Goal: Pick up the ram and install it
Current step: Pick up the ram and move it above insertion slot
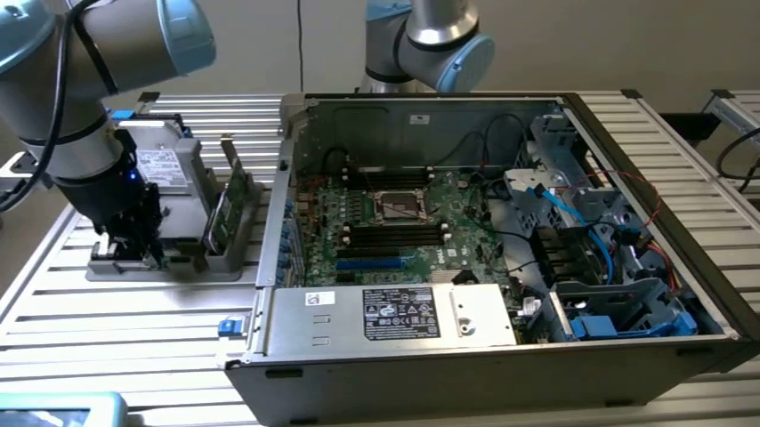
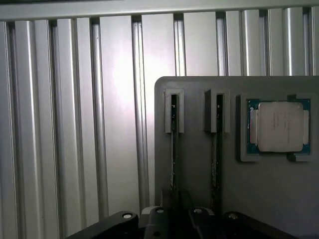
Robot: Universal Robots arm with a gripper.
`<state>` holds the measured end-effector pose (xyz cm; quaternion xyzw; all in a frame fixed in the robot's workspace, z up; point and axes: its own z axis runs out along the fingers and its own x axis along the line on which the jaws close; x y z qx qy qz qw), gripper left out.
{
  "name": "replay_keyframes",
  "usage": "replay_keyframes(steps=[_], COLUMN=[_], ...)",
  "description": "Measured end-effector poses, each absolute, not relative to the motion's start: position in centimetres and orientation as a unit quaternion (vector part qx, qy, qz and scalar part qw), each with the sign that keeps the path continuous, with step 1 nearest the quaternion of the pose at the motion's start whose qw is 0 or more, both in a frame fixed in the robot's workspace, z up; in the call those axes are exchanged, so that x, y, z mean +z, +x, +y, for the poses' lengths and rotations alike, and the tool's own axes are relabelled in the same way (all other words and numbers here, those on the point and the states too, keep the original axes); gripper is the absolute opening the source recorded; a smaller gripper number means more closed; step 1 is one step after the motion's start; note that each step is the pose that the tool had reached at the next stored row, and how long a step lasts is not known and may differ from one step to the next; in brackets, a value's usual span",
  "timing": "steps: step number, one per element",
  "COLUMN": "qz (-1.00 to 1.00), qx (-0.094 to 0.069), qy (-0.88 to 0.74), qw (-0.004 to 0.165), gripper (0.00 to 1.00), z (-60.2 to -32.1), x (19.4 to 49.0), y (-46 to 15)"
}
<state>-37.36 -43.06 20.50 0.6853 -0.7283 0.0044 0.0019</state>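
Slatted table (image 2: pixel 114 124) below, we judge the ram (image 2: pixel 173 144) light, stiff, fragile: pinch mid-length; gripper (image 2: pixel 178 214) jaws, we cannot tell.

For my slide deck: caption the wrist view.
Tool at a grey holder with two ram sticks slotted edge-on, a processor seated beside them.

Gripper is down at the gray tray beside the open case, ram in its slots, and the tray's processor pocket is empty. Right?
Not empty: the wrist view shows a processor seated in that pocket. The rest stands: the gripper is down at the gray tray beside the open case, ram in its slots.
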Motion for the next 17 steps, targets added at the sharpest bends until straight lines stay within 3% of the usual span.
replay_keyframes(steps=[2, 17], qz=[-0.728, -0.727], qx=[0.004, 0.004], qy=[0.685, 0.687], qw=[0.002, 0.002], gripper=[0.12, 0.12], z=[-43.1, -43.2], x=[21.3, 28.1], y=[-37.4, -36.9])
